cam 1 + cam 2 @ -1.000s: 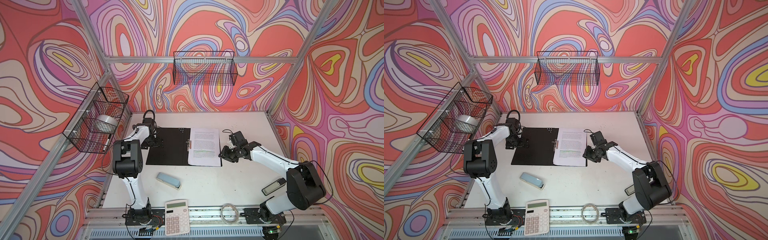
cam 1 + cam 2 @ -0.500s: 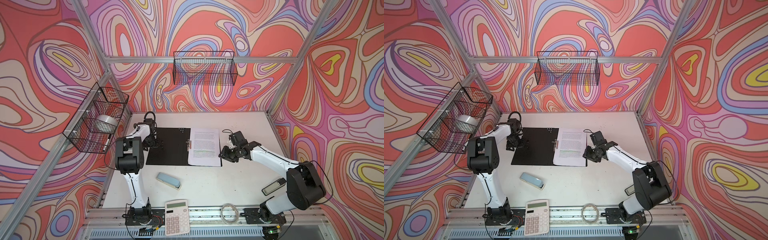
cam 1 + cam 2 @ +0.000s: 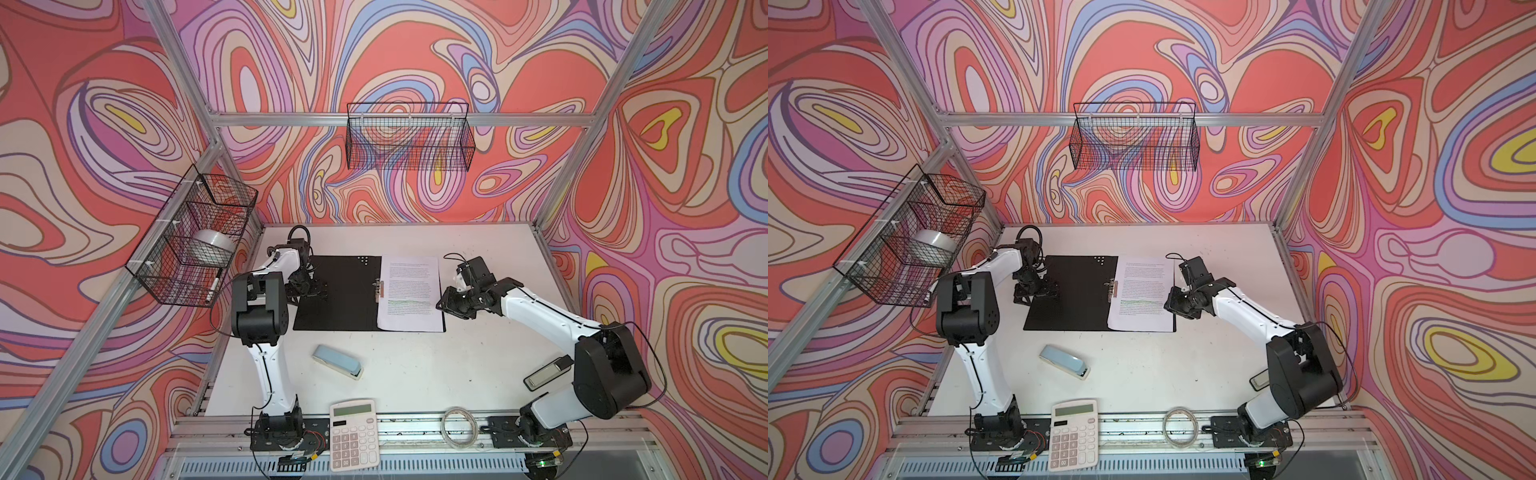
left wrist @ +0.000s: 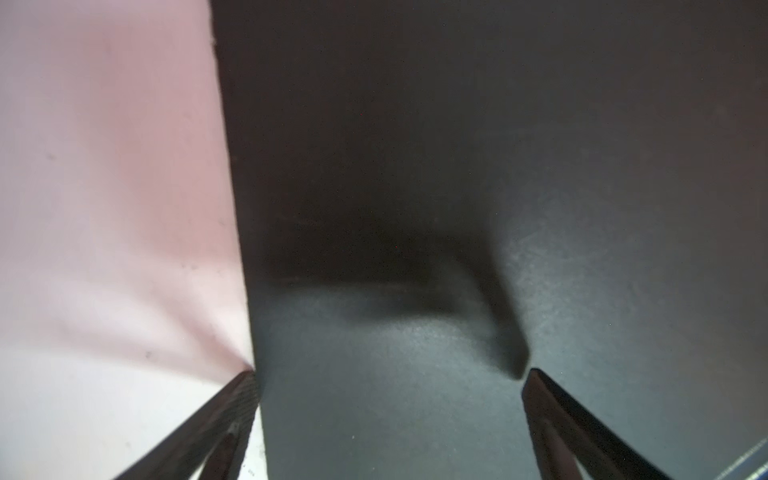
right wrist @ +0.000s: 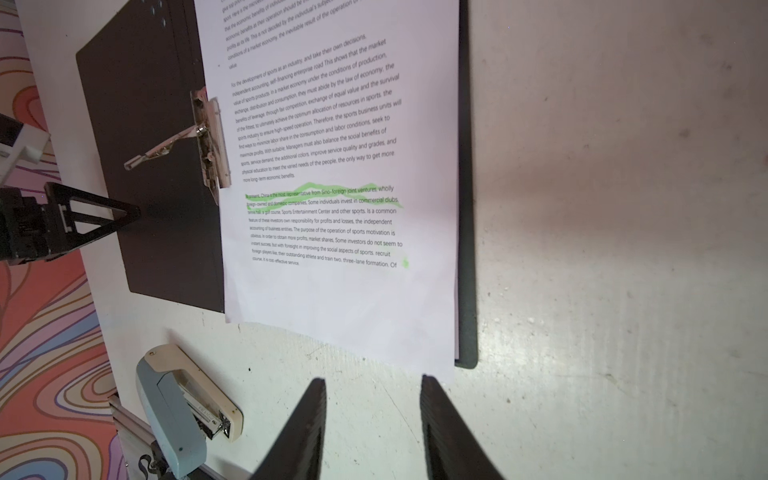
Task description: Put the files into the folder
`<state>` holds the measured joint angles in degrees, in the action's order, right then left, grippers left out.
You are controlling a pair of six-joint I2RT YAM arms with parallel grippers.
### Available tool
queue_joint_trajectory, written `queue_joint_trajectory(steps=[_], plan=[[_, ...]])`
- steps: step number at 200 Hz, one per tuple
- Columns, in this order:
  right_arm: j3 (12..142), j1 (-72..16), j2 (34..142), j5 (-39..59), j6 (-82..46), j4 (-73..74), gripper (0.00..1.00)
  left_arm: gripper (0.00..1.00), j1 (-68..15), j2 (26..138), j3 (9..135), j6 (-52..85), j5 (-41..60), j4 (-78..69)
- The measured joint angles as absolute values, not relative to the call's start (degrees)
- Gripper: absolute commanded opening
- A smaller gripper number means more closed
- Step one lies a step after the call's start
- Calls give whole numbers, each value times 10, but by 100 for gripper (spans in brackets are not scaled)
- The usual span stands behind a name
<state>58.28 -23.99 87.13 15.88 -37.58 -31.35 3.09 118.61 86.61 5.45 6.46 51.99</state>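
The folder (image 3: 345,299) (image 3: 1075,299) lies open and flat on the table, black inside up, with a metal clip (image 5: 208,137) at its spine. The files (image 3: 409,291) (image 5: 345,291), white printed sheets with green highlighted lines, rest on its right half. My left gripper (image 3: 316,291) (image 4: 389,376) is open wide low over the folder's left edge; one finger (image 4: 245,399) is at that edge, and the other is over the black cover (image 4: 415,124). My right gripper (image 3: 442,301) (image 5: 374,378) is open by the files' right edge, with only table between its fingers.
A blue-grey stapler (image 3: 337,362) lies in front of the folder. A white calculator (image 3: 354,434) and a wire coil (image 3: 459,426) sit at the front rail. A black device (image 3: 546,372) lies by the right arm's base. Wire baskets (image 3: 195,241) (image 3: 409,141) hang on the walls.
The left arm's elbow has shifted slightly while its gripper stays at the folder's left edge. The right arm has risen slightly, and the folder and files have shifted slightly to the right.
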Motion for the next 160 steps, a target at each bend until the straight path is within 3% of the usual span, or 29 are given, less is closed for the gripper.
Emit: queue_joint_trajectory(steps=[96,160], plan=[[610,-240,872,156,-367,-331,38,95,34,1186,873,52,168,538],[738,-240,947,162,-330,-369,38,95,7,1182,870,13,216,538]])
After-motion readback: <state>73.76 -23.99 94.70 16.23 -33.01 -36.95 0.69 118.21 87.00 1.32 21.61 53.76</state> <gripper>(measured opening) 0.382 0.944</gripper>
